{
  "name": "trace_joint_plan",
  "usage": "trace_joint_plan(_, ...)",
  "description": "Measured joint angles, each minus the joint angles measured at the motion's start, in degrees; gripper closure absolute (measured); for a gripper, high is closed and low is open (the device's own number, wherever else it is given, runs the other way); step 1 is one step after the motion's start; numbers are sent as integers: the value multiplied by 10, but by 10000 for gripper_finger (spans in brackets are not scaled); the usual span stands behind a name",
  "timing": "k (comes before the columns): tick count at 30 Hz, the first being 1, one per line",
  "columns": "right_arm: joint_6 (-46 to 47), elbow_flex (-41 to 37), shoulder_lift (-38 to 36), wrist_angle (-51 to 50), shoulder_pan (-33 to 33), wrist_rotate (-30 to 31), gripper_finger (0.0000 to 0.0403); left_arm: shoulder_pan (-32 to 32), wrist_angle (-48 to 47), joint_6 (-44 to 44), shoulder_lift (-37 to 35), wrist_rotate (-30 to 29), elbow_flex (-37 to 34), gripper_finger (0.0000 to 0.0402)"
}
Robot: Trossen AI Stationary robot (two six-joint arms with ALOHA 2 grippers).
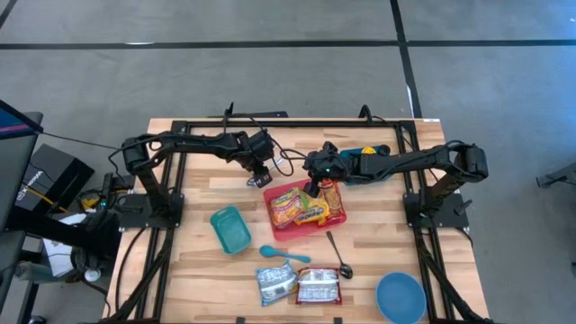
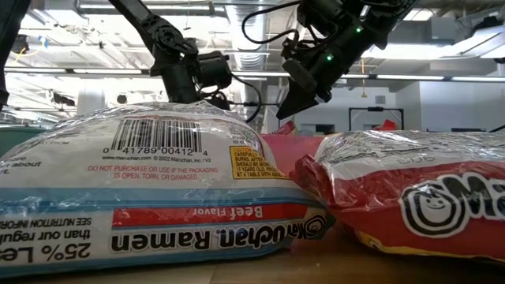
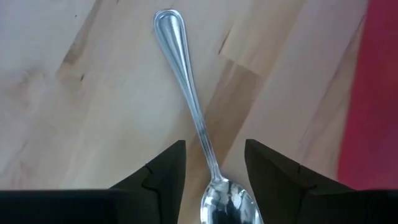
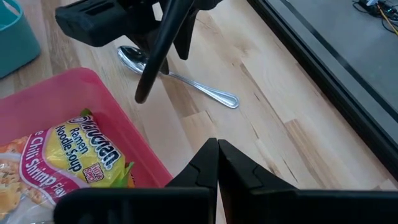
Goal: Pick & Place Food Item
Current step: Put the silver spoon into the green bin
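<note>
Hovering just above a metal spoon (image 3: 189,99) that lies flat on the wooden table (image 1: 193,184), the left gripper (image 3: 214,168) has its fingers apart, one on each side of the handle near the bowl, not pinching it. The right gripper (image 4: 217,165) hangs over the far edge of the red tray (image 1: 281,230) with its fingers pressed together, holding nothing. Ramen packets (image 1: 306,205) lie in that tray, beside the spoon

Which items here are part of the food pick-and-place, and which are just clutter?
Job: ramen packets in the red tray; two loose ramen packets.
Clutter: teal container, blue spoon, blue bowl, metal spoon, second spoon beneath the open left gripper.
</note>
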Motion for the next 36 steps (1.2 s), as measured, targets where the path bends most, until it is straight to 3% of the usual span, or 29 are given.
trace_joint_plan(11, 0, 0, 0, 0, 0, 0, 402, -7, 46, 0, 0, -2, -39, 229)
trace_joint_plan(26, 0, 0, 0, 0, 0, 0, 402, -6, 53, 0, 0, -2, -40, 231)
trace_joint_plan(36, 0, 0, 0, 5, 0, 0, 402, -4, 108, 20, -1, -3, -94, 244)
